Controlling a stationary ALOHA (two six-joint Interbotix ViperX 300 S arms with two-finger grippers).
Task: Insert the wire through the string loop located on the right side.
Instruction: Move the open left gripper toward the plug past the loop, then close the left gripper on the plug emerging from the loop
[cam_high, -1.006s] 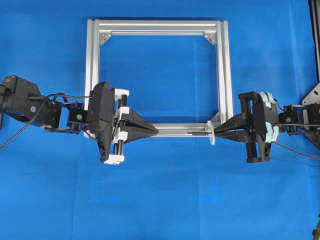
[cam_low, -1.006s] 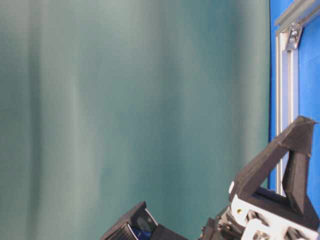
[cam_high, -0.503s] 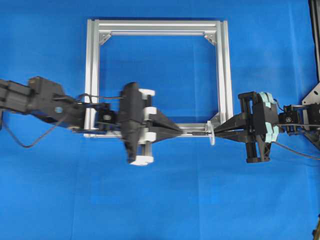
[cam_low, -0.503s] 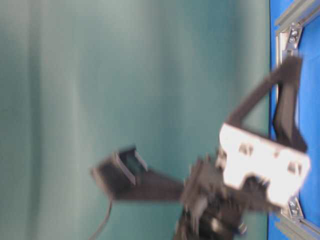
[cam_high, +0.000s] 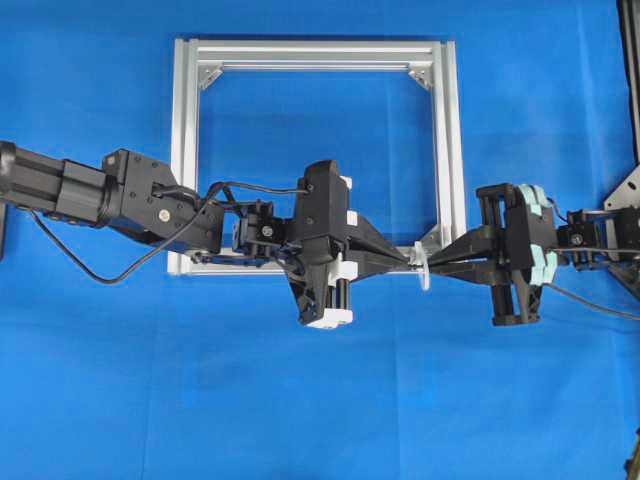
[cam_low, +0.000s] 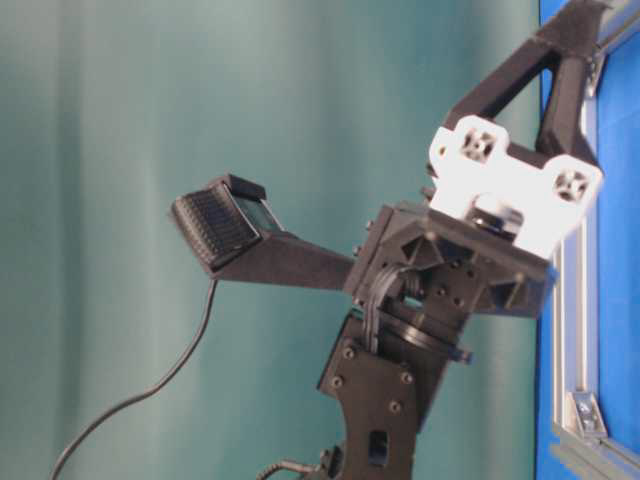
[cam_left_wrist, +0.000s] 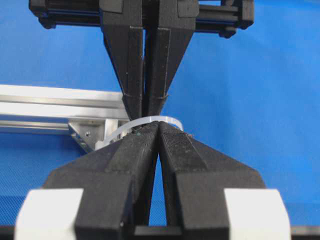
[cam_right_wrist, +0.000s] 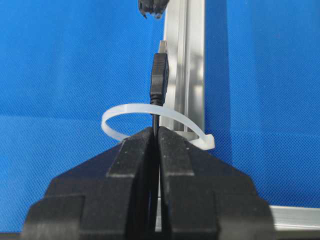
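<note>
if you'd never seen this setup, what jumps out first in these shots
Two black grippers meet nose to nose at the silver frame's lower right corner on blue cloth: the left gripper and right gripper, both shut. Between them sits the white string loop, with the wire poking its plug end through it, pinched by the right gripper.

Scene evenly and brightly lit from above; blue tabletop (cam_high: 320, 400) rendered saturated, only soft short shadows cast beneath arms. Mild glare seen on aluminium frame (cam_high: 315, 52). Overhead view sharp. Table-level view slightly soft, teal backdrop (cam_low: 150, 150) shaded in vertical bands. Wrist views sharp at mid-distance; nearest gripper bodies dark, surface detail largely lost
</note>
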